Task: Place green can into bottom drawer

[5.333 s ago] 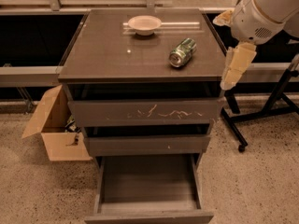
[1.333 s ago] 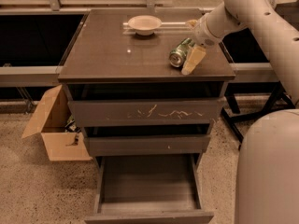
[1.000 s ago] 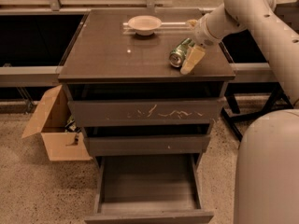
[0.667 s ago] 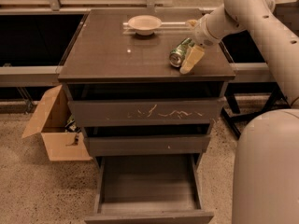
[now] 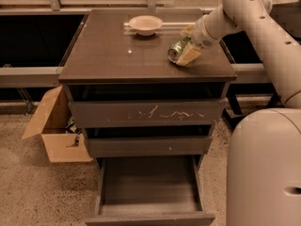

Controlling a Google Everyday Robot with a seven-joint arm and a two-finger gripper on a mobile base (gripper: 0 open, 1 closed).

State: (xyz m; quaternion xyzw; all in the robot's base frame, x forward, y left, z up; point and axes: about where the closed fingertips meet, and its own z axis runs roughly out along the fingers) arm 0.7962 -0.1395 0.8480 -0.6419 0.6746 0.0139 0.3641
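Lab-like workroom: terrazzo floor [image 5: 28, 192], cardboard box [image 5: 59, 142], tool [image 5: 188, 53] over drawer cabinet [image 5: 117, 55].

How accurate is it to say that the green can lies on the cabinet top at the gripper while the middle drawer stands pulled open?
One detail is wrong: the open drawer. The camera view shows the bottom drawer pulled open, while the middle drawer is closed. The rest holds: the green can lies on the cabinet top at the gripper.

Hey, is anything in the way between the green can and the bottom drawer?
Nothing visible. The can lies on the cabinet top with the claw at its right end. The bottom drawer stands pulled out past the two drawers above it, its floor showing.
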